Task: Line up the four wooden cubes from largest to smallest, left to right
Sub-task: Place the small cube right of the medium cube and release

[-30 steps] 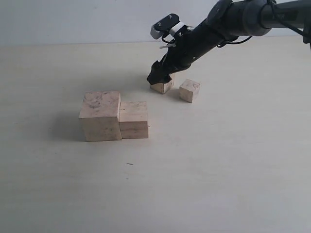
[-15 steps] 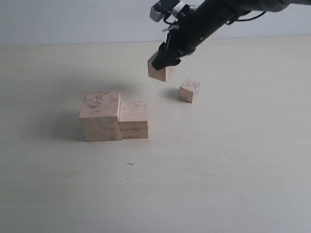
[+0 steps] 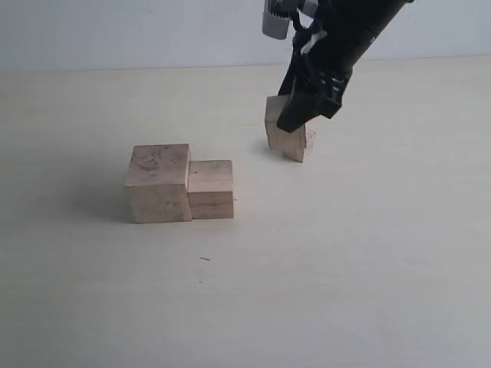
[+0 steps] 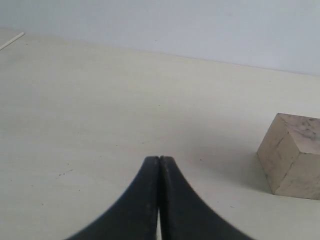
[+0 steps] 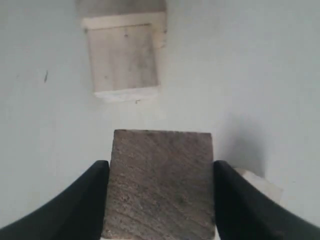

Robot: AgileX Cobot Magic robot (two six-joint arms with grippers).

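Pale beige tabletop (image 3: pixel 368 253) carries everything in view. On its left part stands the largest pale beige wooden cube (image 3: pixel 159 182), faintly mottled with dark marks on its top face. Flush against its right side, touching, sits the second-largest pale beige wooden cube (image 3: pixel 211 188), lower than its neighbour; the front faces of the two line up closely.

Well apart from that pair, farther back and to the right, the black right gripper (image 3: pixel 303 115) reaches down from the top of the exterior view. Its jaws are about half closed and clamp the third pale beige wooden cube (image 3: pixel 274 123) by two opposite sides. That cube is tilted and looks lifted off the table. The right wrist view shows the cube (image 5: pixel 160 185) filling the gap between the two black fingers (image 5: pixel 80 200).

The smallest pale beige wooden cube (image 3: pixel 305 147) rests on the table just behind and beside the held one, partly hidden by it; whether they touch cannot be told.

The left gripper (image 4: pixel 159 200) hovers well above bare table, jaws pressed fully together, gripping nothing, with the largest cube (image 4: pixel 292 155) near it.
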